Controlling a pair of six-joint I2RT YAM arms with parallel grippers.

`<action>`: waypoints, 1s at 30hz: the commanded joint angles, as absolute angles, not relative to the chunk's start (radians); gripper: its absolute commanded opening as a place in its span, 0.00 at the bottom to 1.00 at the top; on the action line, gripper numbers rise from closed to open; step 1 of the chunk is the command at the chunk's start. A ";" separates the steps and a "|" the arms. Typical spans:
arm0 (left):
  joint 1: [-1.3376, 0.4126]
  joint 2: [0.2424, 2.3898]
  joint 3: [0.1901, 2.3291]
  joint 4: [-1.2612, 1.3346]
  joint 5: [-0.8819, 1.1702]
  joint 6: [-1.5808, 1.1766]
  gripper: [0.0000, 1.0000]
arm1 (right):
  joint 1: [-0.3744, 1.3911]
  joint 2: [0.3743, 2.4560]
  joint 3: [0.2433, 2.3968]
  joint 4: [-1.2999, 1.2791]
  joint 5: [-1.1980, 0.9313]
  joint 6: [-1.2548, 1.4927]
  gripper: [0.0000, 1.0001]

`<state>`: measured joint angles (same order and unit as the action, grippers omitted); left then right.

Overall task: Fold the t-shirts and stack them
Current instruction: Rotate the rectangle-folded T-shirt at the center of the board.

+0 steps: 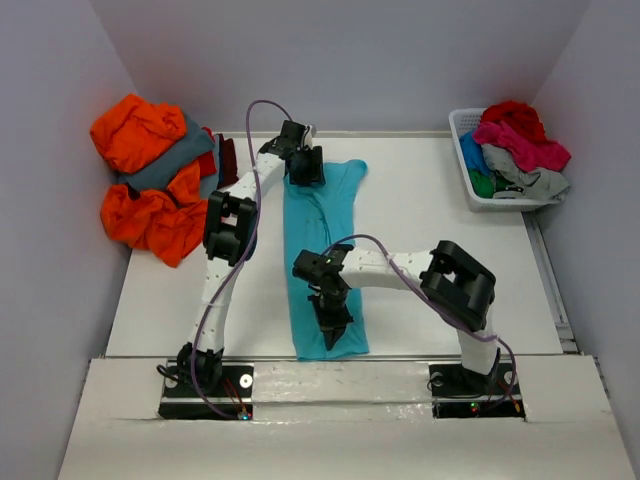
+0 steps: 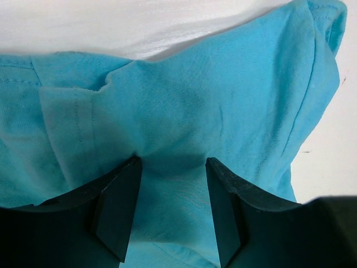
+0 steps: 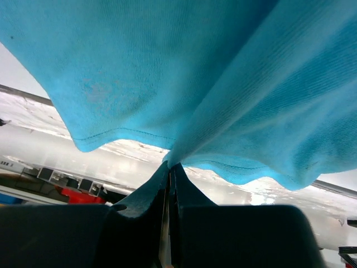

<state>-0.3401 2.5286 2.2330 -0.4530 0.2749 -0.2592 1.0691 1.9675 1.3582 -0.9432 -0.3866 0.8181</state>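
Note:
A turquoise t-shirt (image 1: 335, 200) lies as a long narrow strip down the middle of the table. My left gripper (image 1: 305, 170) presses on its far end. In the left wrist view that gripper (image 2: 173, 161) is partly open, and a ridge of the turquoise t-shirt (image 2: 223, 89) bulges between its fingers. My right gripper (image 1: 333, 335) is at the shirt's near end. In the right wrist view it (image 3: 170, 164) is shut on the hem, and the turquoise t-shirt (image 3: 167, 67) is drawn up to the fingertips.
A heap of orange t-shirts (image 1: 140, 180) with a slate grey one (image 1: 170, 165) and a maroon one (image 1: 228, 158) lies at the far left. A white basket (image 1: 470, 170) at the far right holds red, pink (image 1: 520, 145), light grey and green shirts.

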 commanded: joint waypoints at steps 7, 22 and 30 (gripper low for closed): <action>-0.325 2.513 2.233 -0.529 0.247 -0.239 0.63 | 1.117 1.937 1.374 -0.989 -0.425 0.815 0.07; -0.325 2.494 2.224 -0.518 0.273 -0.230 0.65 | 1.117 1.942 1.589 -1.094 -0.170 0.813 0.82; -0.325 2.453 2.195 -0.502 0.264 -0.222 0.67 | 0.971 1.847 1.565 -1.068 -0.024 0.893 0.81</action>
<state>-0.3378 2.5233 2.2276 -0.4541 0.2848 -0.2478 1.0771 1.9484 1.5795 -1.0744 -0.1181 0.8444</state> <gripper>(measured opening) 0.659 0.811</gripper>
